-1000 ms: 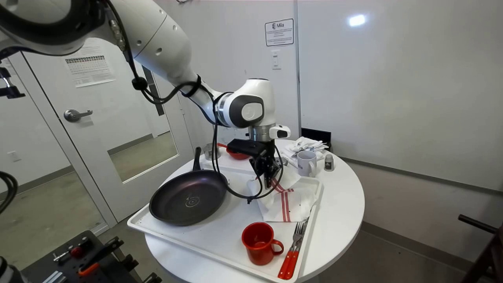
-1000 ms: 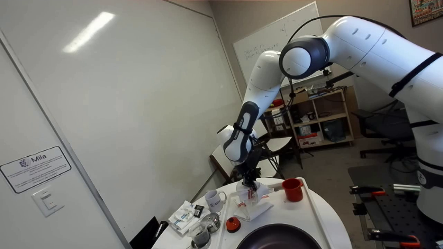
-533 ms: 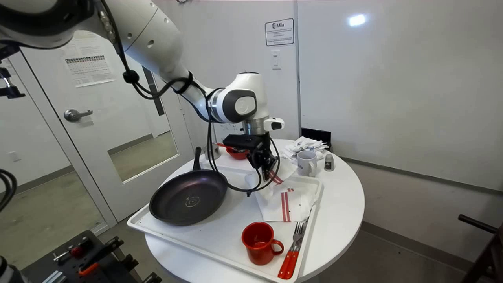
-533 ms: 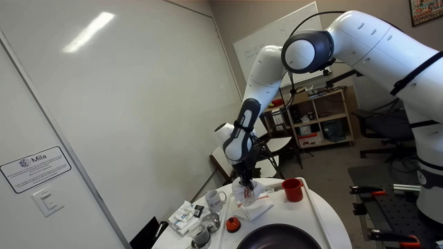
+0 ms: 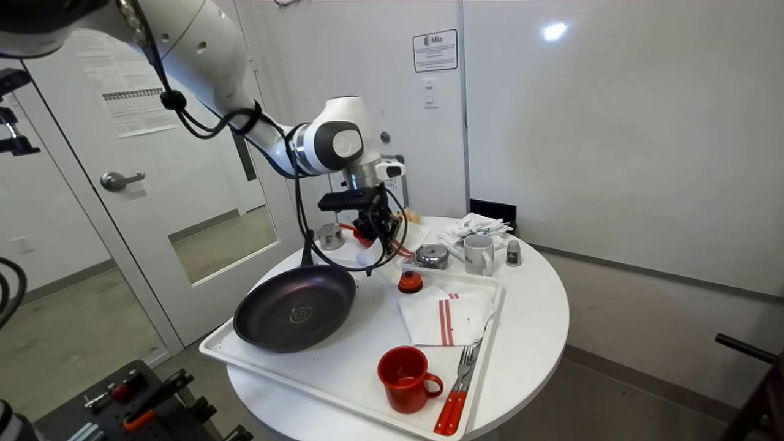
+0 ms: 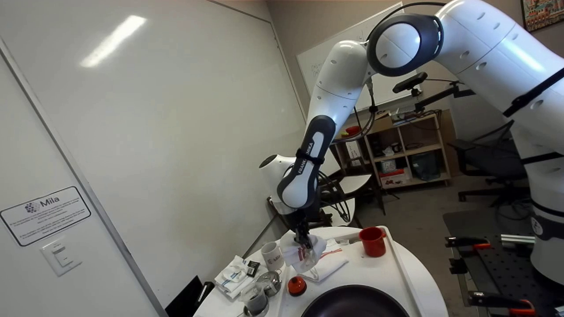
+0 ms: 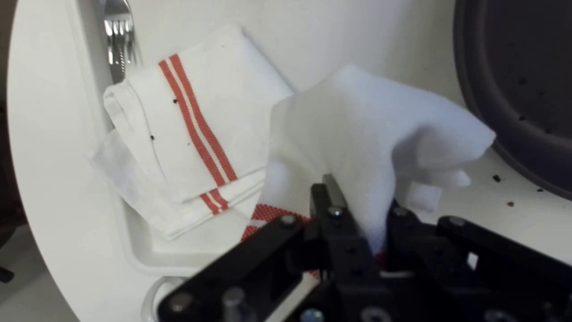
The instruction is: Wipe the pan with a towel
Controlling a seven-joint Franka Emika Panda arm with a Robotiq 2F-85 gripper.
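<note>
The dark pan [image 5: 300, 309] rests on the white tray [image 5: 331, 375], its handle toward the back. It also shows in an exterior view [image 6: 354, 304] and at the wrist view's right edge [image 7: 527, 67], with dark specks in it. My gripper [image 7: 361, 201] is shut on a white towel with red stripes [image 7: 339, 120]; the cloth bunches between the fingers and hangs loosely. In both exterior views the gripper [image 5: 386, 242] [image 6: 304, 240] holds this towel [image 6: 291, 253] above the tray's back, beside the pan. A folded striped towel [image 5: 470, 315] lies on the tray [image 7: 219, 89].
A red mug [image 5: 401, 381] and red-handled cutlery [image 5: 453, 398] sit at the tray's front. An orange-red knob-like object [image 5: 410, 282] is at the back of the tray. A metal pot [image 5: 432, 256], a light mug [image 5: 479, 254] and a shaker [image 5: 513, 253] stand behind the tray.
My gripper has risen and moved toward the pan's side, carrying the towel off the folded one. The orange-red object and metal pot now show in an exterior view where they were covered.
</note>
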